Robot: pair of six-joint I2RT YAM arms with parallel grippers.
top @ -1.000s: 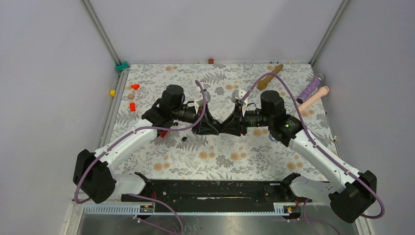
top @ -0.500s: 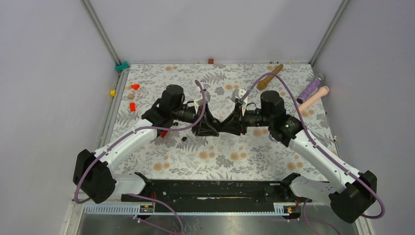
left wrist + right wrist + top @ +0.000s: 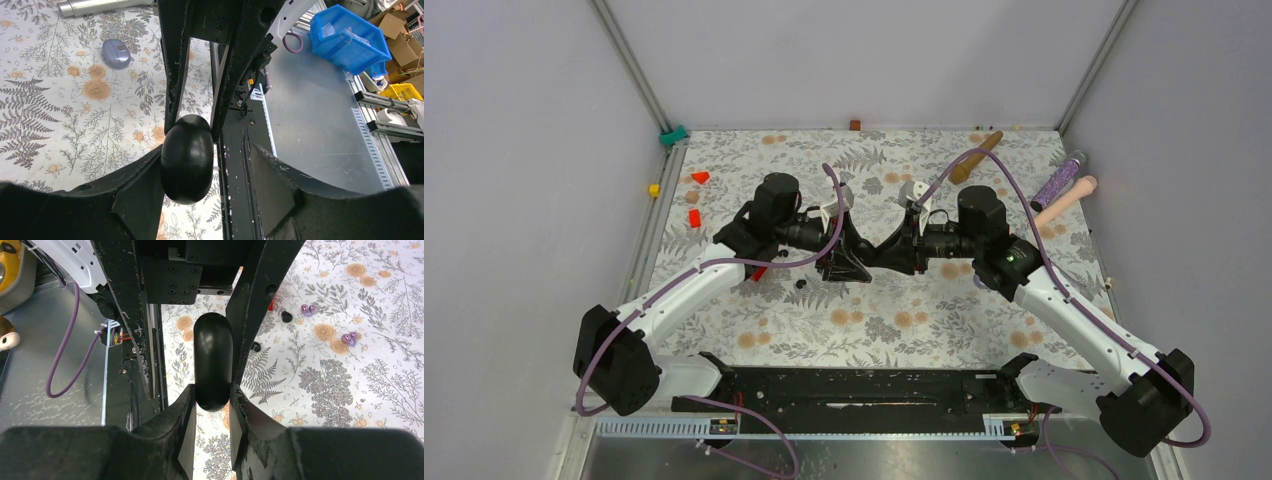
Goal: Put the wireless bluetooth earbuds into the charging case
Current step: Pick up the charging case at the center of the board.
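Right wrist view: right gripper point(image 3: 212, 390) jaws clamp the glossy black egg-shaped charging case point(image 3: 213, 360), left gripper point(image 3: 207, 152) jaws gape open, while tiny black and purple plastic earbuds point(image 3: 307, 309) lie at right on the tabletop point(image 3: 390, 390), likely light, slippery, best pinched sideways.

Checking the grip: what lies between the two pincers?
The black charging case: right pincer clamps it, left pincer open around it. Both wrist views show this.

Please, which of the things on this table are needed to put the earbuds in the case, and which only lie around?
For the job:
- black charging case, pinched by the right gripper
- two black earbuds
- two purple earbuds

Only lying about:
- red blocks
- yellow cube
- wooden stick
- glittery purple rod
- pink rod
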